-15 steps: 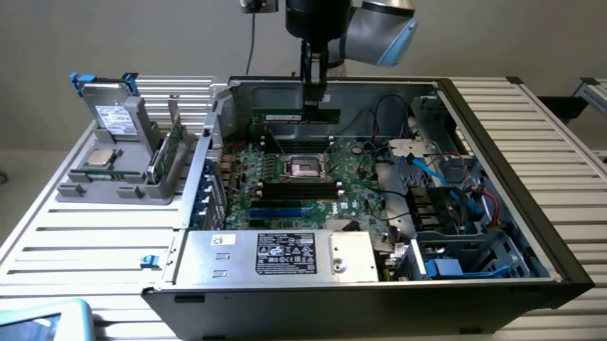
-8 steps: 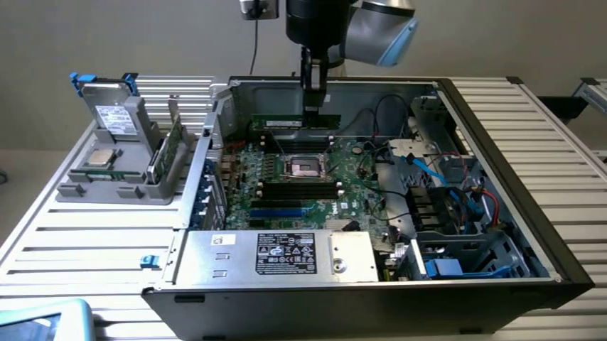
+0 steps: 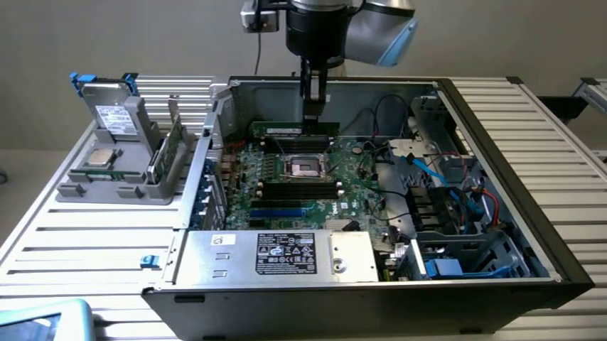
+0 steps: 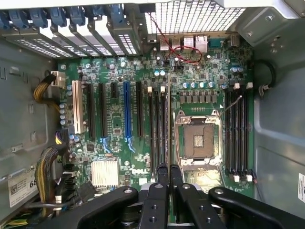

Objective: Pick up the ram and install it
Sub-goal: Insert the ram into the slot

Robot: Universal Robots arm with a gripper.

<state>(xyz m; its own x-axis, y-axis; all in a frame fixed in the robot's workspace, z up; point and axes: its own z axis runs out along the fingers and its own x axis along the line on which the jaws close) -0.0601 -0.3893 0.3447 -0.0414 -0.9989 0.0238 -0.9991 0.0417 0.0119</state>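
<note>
— Where is the ram [image 3: 280, 129]?
— The gripper [image 3: 313, 119] is clenched on it, holding it level high over the board, by the slots on the socket's near side.
— Is it touching them?
— No.

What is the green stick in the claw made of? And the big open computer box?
The ram, gripped by the claw, looks like stiff circuit board: matte green with a pale label, likely a fibreglass-type laminate, though that is a guess. The computer case looks like sheet metal: dull grey, with thin folded walls and a punched grille in one wall.
</note>
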